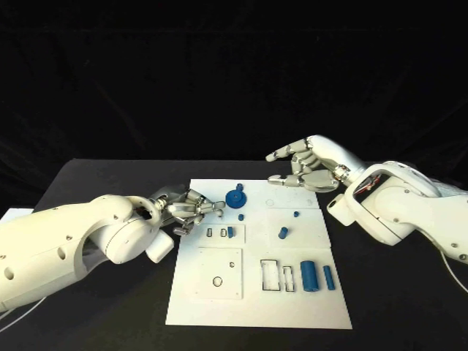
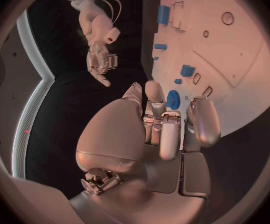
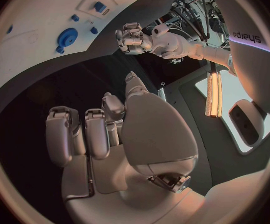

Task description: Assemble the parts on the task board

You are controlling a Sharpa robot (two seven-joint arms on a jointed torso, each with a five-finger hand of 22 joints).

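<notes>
- A white rectangular task board [image 1: 257, 292] lies flat in the middle of the black table [image 1: 97, 183], its long axis running from the robot's side toward the far side.
- A round blue gear-like part [image 1: 235, 197] sits on the board near the far left corner, with a small blue piece [image 1: 240, 216] just nearer the robot.
- Two blue cylinder parts [image 1: 310, 276] lie side by side near the board's right edge, toward the robot — their long axes run the same way as the board's. The thinner one [image 1: 328, 277] lies on the outer side.
- A short blue peg-like part [image 1: 283, 233] rests near the middle of the board, tilted slightly; a tiny blue piece [image 1: 296, 214] sits just beyond it.
- The left silver many-fingered hand [image 1: 190, 210] reaches in at the board's left edge, just beside the round gear-like part. Its fingers are curled inward; whether they pinch anything cannot be told from the head view.
- From the left wrist view, the left hand's fingertips [image 2: 166, 109] lie close over the round blue part [image 2: 174, 99], seemingly apart from it, and nothing can be seen held.
- The right silver many-fingered hand [image 1: 310, 167] hovers over the board's far edge, well apart from the cylinders, with one finger stretched out toward the robot's left and the others curled loosely.
- In the right wrist view, the right hand [image 3: 104, 129] holds nothing — its fingers are bent and separated over the dark table.
</notes>
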